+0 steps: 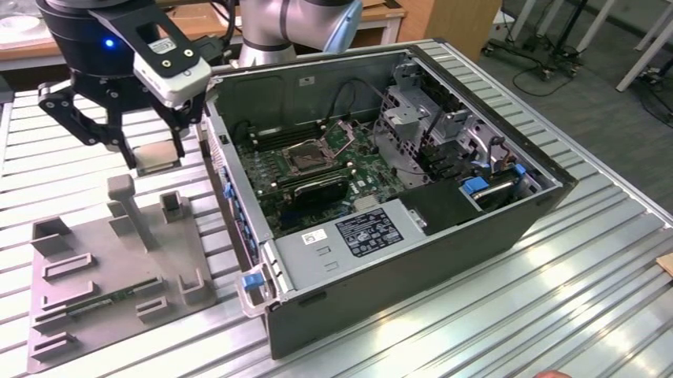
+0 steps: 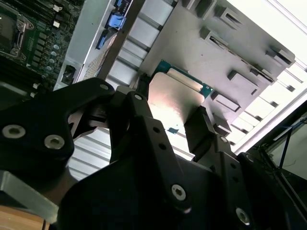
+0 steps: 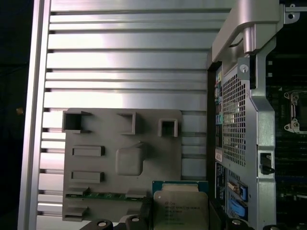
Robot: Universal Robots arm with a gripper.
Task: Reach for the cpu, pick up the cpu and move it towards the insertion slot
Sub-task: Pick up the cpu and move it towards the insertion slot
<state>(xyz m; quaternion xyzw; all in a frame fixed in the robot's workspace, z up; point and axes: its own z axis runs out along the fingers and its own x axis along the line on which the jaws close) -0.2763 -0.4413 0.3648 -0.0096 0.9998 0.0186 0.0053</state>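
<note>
Fingers (image 2: 204, 127) pinching cpu (image 2: 175, 98) over grey fixture (image 1: 94, 276); insertion slot (image 1: 312, 156) inside open case (image 1: 421, 260).

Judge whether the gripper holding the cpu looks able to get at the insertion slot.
Probably yes. The computer case is open on top, so the insertion slot lies uncovered, and the gripper, shut on the cpu, hangs beside the case wall. The drive cage near the slot may crowd it.

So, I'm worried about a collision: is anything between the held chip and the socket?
Yes. The end effector holds the flat square silver-grey cpu outside the open dark computer case. The case's upright grey metal side wall stands between it and the square silver-framed insertion slot inside.
</note>
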